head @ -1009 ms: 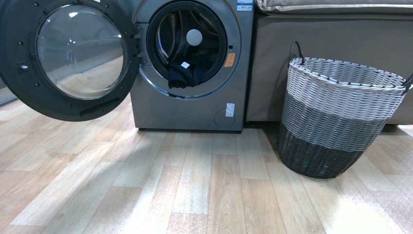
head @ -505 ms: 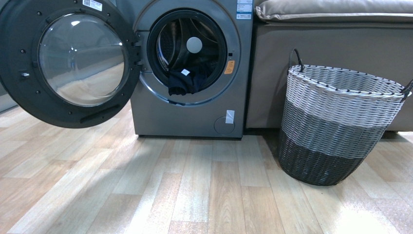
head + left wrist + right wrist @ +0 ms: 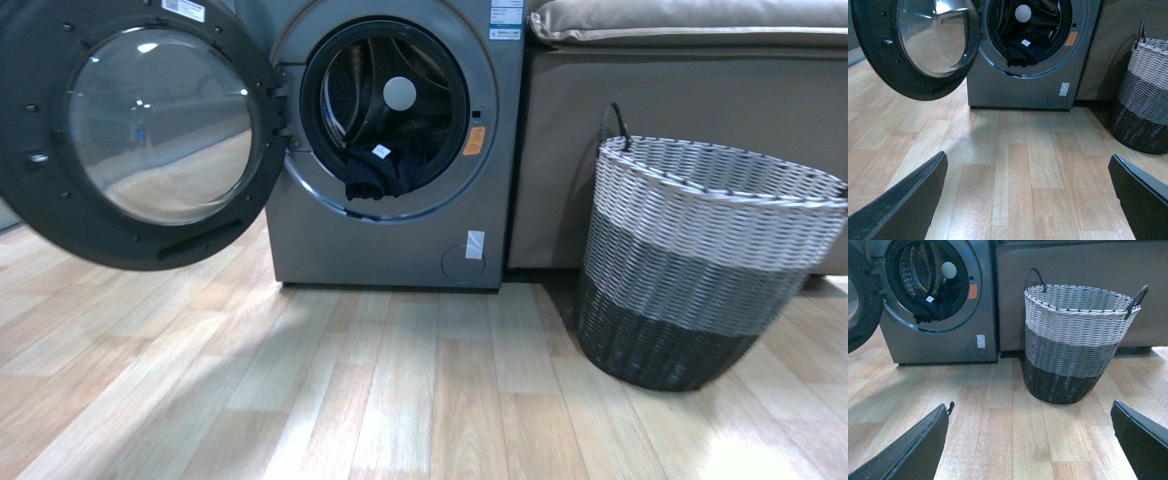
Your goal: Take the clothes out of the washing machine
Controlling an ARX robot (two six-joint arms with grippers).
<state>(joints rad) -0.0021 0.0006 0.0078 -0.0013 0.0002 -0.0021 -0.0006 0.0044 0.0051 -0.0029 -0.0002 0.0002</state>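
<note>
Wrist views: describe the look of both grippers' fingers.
The left gripper has flat, matte, near-black wedge fingers tapering to blunt tips. The right gripper looks the same, with a small hook-like nub at one fingertip. No cables or markings show.

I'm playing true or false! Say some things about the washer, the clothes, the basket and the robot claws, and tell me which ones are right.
1. The door of the washing machine is shut. False: it is swung wide open.
2. The dark clothes hang over the lower lip of the drum mouth. True.
3. The basket stands on the floor, to the right of the machine. True.
4. The left claw is pinching the clothes. False: it is open, out over the floor, and holds nothing.
5. The right claw is shut tight. False: its fingers are spread wide apart.
</note>
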